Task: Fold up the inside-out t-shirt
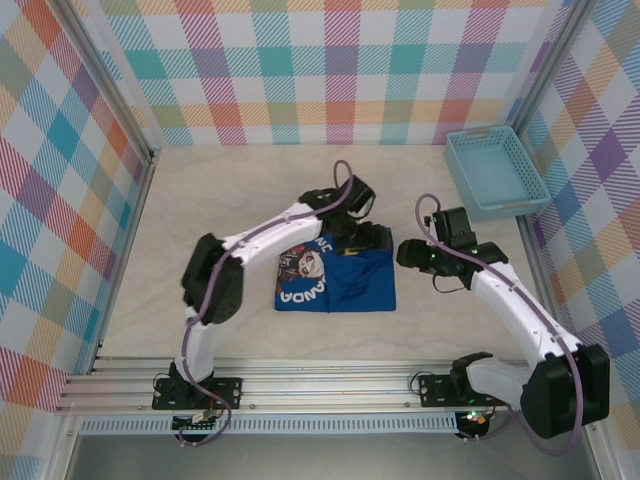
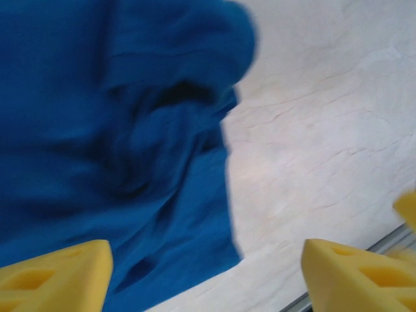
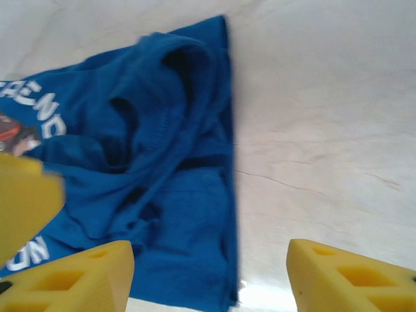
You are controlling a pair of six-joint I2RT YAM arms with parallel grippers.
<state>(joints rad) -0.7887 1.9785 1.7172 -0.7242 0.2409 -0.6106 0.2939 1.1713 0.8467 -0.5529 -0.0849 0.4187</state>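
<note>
Where left hand (image 2: 205, 275) hovers, t-shirt (image 2: 97, 130) lies.

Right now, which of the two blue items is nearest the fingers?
The royal-blue t-shirt, crumpled right beside the left fingers and right fingers. The light-blue basket sits well apart, far right.

The left arm (image 1: 270, 228) hides the t-shirt's (image 1: 352, 287) far edge.

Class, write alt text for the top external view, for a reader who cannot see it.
A royal-blue t-shirt lies folded into a rectangle at centre, white print showing at its left. The left arm reaches over its far edge, the right arm ends beside its right edge; a light-blue basket sits far right.
</note>
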